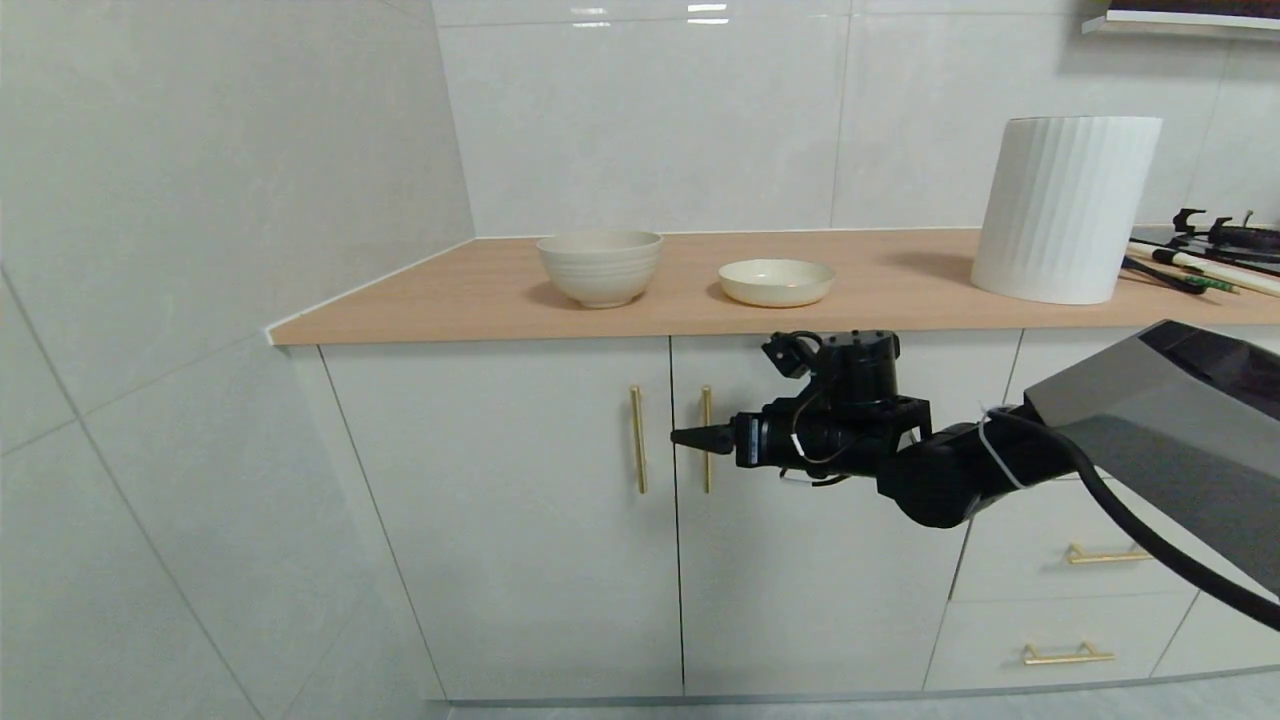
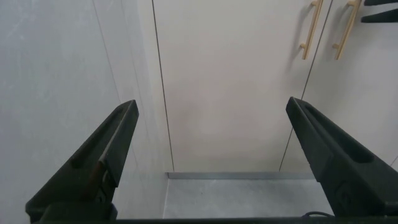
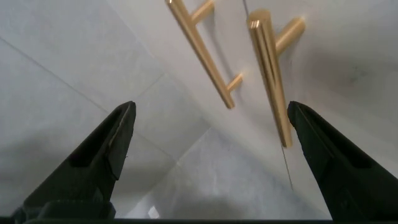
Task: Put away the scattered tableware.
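Note:
A beige ribbed bowl (image 1: 600, 266) and a shallow cream dish (image 1: 776, 282) stand side by side on the wooden countertop (image 1: 480, 295). Below the counter edge, my right gripper (image 1: 690, 437) points left at the gold handles (image 1: 707, 440) of the two closed cabinet doors. In the right wrist view this gripper (image 3: 211, 107) is open, with both gold handles (image 3: 270, 74) in the gap between its fingers and nothing gripped. My left gripper (image 2: 211, 106) is open and holds nothing, low in front of the left cabinet door (image 2: 230, 93), near the floor.
A tall white ribbed container (image 1: 1065, 205) stands on the counter at the right, with chopsticks and dark utensils (image 1: 1200, 268) beside it. Drawers with gold pulls (image 1: 1100, 553) sit right of the doors. A tiled wall closes off the left side.

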{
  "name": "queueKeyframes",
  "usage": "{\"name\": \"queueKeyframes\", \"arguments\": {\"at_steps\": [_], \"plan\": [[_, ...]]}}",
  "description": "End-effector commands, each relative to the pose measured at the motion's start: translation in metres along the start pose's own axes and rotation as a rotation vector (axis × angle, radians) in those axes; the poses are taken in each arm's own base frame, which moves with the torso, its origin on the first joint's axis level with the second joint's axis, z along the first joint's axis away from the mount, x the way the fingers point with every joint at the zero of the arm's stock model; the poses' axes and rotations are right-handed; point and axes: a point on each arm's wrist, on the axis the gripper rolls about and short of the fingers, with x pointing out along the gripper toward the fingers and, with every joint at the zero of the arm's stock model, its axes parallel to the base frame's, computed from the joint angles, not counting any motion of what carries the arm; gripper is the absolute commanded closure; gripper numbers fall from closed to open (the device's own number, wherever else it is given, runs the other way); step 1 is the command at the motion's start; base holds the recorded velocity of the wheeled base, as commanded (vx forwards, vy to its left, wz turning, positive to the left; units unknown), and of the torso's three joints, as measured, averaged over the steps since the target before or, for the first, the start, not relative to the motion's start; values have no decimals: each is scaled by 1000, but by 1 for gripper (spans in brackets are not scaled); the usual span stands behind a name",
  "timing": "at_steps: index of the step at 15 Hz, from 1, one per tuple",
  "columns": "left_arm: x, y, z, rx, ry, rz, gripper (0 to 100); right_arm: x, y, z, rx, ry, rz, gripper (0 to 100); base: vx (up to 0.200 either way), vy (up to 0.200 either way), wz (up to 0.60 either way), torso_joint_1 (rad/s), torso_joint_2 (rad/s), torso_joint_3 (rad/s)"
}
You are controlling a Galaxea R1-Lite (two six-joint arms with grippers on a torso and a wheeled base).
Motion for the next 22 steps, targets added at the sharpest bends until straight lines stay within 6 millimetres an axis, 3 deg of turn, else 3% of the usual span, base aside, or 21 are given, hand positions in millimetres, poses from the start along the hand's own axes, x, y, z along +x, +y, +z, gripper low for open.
{"name": "queueKeyframes", "arguments": {"at_steps": [1,7,12,22], "plan": [[0,0,0,0,0,1,0,4,-2,-2,16,-7,1,0,0,0,0,0,0,0],[0,0,0,0,0,1,0,18,-11,-7,40,-58,-33,0,0,0,0,0,0,0],[0,0,0,0,0,1,0,31,-5,-17,74,-54,-18,0,0,0,0,0,0,0],[0,0,0,0,0,1,0,28,6,-18,107,-53,19,0,0,0,0,0,0,0]]}}
